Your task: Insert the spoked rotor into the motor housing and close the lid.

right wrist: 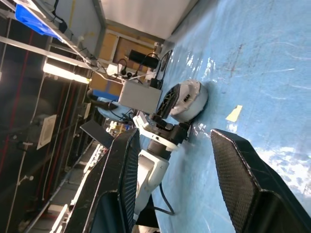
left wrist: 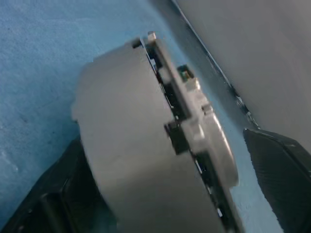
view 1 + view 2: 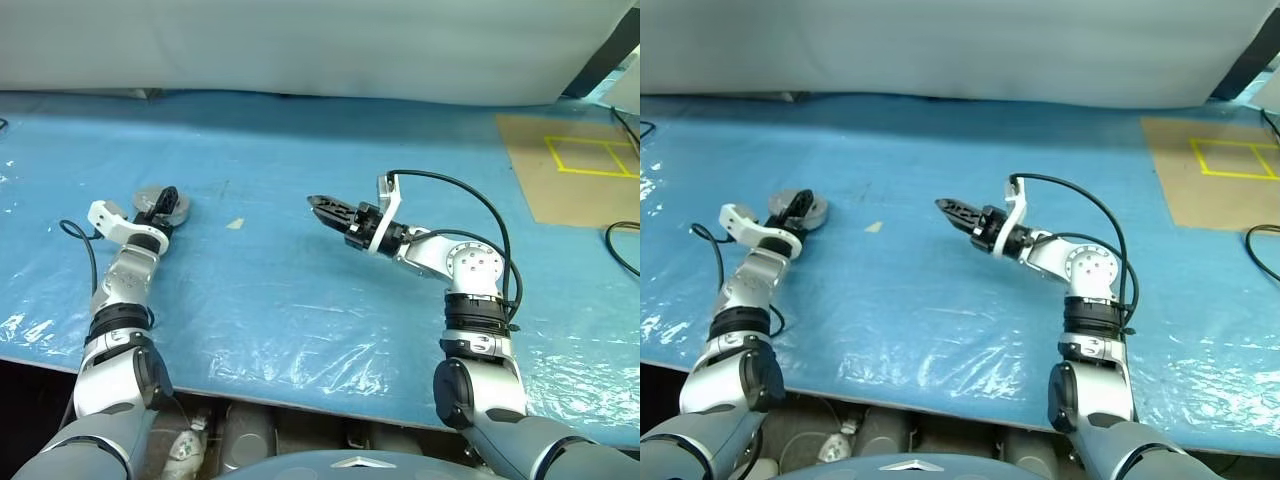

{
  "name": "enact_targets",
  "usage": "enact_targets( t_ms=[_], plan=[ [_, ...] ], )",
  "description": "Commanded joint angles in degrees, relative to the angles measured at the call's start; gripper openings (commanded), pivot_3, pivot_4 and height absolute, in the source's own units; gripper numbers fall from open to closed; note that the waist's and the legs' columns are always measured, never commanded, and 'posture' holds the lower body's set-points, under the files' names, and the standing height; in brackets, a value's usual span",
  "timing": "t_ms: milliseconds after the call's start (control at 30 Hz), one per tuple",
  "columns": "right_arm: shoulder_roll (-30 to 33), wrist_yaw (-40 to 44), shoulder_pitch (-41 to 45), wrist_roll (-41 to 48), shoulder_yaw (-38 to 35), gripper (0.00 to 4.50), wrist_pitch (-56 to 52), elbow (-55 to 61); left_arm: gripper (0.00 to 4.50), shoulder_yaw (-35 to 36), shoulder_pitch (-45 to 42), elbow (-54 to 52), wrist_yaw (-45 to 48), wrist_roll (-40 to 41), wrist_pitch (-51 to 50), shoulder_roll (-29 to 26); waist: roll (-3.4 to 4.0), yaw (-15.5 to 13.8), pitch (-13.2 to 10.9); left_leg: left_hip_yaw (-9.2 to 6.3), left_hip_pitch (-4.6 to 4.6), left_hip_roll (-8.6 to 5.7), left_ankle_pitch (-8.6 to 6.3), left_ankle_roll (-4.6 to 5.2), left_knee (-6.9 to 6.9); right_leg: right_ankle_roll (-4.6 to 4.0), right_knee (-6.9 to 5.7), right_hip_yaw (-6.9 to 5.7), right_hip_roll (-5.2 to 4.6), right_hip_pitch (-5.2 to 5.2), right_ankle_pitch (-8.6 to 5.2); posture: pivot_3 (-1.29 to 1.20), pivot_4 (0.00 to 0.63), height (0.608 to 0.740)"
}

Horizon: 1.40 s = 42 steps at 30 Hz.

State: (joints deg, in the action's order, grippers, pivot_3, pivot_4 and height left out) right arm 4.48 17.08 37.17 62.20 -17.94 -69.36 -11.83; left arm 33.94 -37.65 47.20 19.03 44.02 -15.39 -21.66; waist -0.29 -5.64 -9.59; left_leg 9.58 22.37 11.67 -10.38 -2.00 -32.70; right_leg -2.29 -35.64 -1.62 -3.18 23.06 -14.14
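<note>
The motor housing, a short silver can, stands at the left of the blue table. A flat grey disc, the lid, lies on top of it. My left gripper straddles the housing, open; one finger stands clear of the can's side, while the other finger is close against it. My right gripper hovers over the table's middle, pointing left, open, with nothing between its fingers. The spoked rotor is hidden.
A small beige scrap lies on the blue plastic sheet between the grippers. At the back right lies a brown board with a yellow tape square. A black cable curls at the right edge.
</note>
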Motion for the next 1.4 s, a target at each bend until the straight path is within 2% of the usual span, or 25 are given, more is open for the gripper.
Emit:
enact_targets(
  t_ms=[33,200,433,500,633,733,800,1033,1167,1400],
  plan=[
    [0.2,1.6,-0.2,0.0,0.8,2.42,0.5,1.8,4.40,2.0,-0.1,-0.3,-0.9,-1.2,2.0,-2.9,0.00,0.2,0.0,-0.05,0.00,0.00,0.00,0.00,0.00,0.00,0.00,0.00,0.00,0.00,0.00,0.00,0.150,0.740],
    [0.1,3.1,-0.4,-1.1,1.8,2.42,1.2,1.4,4.40,4.7,1.8,-1.0,-3.7,-2.1,4.7,-5.6,0.00,0.2,0.0,-0.29,0.00,0.00,0.00,0.00,0.00,0.00,0.02,-0.01,0.01,0.00,0.00,0.00,0.150,0.740],
    [-0.1,4.4,-0.8,-2.5,2.7,2.42,1.4,1.1,4.40,4.4,7.8,-9.8,-2.2,-3.6,5.9,-7.3,0.00,0.0,0.0,-0.45,-0.01,0.08,0.00,0.00,0.00,0.00,0.02,-0.01,-0.03,-0.01,0.00,0.00,0.150,0.740],
    [0.1,4.8,-0.8,-3.0,3.0,2.42,1.8,1.5,4.40,4.1,9.9,-15.1,-0.8,-2.3,4.0,-6.6,-0.01,0.0,0.0,-0.45,-0.01,0.09,0.00,0.00,0.00,0.00,0.00,-0.02,-0.08,-0.02,0.00,0.00,0.150,0.740],
    [3.1,8.2,-1.2,-5.5,4.9,2.42,4.8,6.5,4.40,1.6,16.9,-36.5,4.2,8.4,-8.9,-4.1,-0.02,-0.2,0.0,-0.42,0.01,0.06,0.00,0.00,-0.01,-0.01,0.01,-0.02,-0.15,-0.03,-0.01,0.00,0.150,0.740],
    [6.6,10.9,-3.1,-10.2,7.2,2.42,11.1,12.7,4.40,-4.8,21.6,-52.0,5.4,14.5,-17.7,-2.8,-0.02,-0.2,0.0,-0.07,0.00,0.08,0.00,0.00,0.00,-0.03,-0.01,-0.02,-0.14,-0.04,-0.02,0.00,0.150,0.740],
    [9.2,12.0,-4.2,-14.8,9.8,2.42,15.8,15.6,4.40,-8.8,21.3,-56.9,5.0,15.1,-19.8,-1.6,-0.02,-0.3,0.0,0.01,0.00,0.06,0.00,0.00,0.00,-0.03,0.01,-0.01,-0.15,-0.06,-0.02,0.00,0.150,0.740],
    [12.1,12.1,-5.0,-22.2,13.4,2.42,22.8,19.0,4.40,-19.4,16.0,-59.0,5.9,10.4,-20.9,1.2,-0.01,0.5,0.0,0.23,-0.35,0.05,0.00,0.01,0.00,-0.02,-0.04,0.31,0.10,-0.07,-0.02,0.00,0.150,0.740],
    [12.4,10.9,-6.0,-25.4,14.3,2.42,24.5,19.6,4.40,-25.5,15.9,-58.3,12.5,6.9,-20.9,-0.2,-0.01,0.5,0.0,0.26,-0.35,0.01,0.00,0.01,0.03,-0.01,-0.02,0.35,0.09,-0.06,-0.01,0.00,0.150,0.740],
    [14.7,10.1,-10.0,-33.1,17.4,2.42,29.3,21.5,4.40,-28.0,14.7,-54.9,17.7,2.7,-19.9,-1.2,0.00,0.4,0.0,0.25,-0.31,-0.05,0.00,0.00,0.13,-0.02,0.01,0.34,0.10,-0.01,-0.01,0.00,0.150,0.740]
  ],
)
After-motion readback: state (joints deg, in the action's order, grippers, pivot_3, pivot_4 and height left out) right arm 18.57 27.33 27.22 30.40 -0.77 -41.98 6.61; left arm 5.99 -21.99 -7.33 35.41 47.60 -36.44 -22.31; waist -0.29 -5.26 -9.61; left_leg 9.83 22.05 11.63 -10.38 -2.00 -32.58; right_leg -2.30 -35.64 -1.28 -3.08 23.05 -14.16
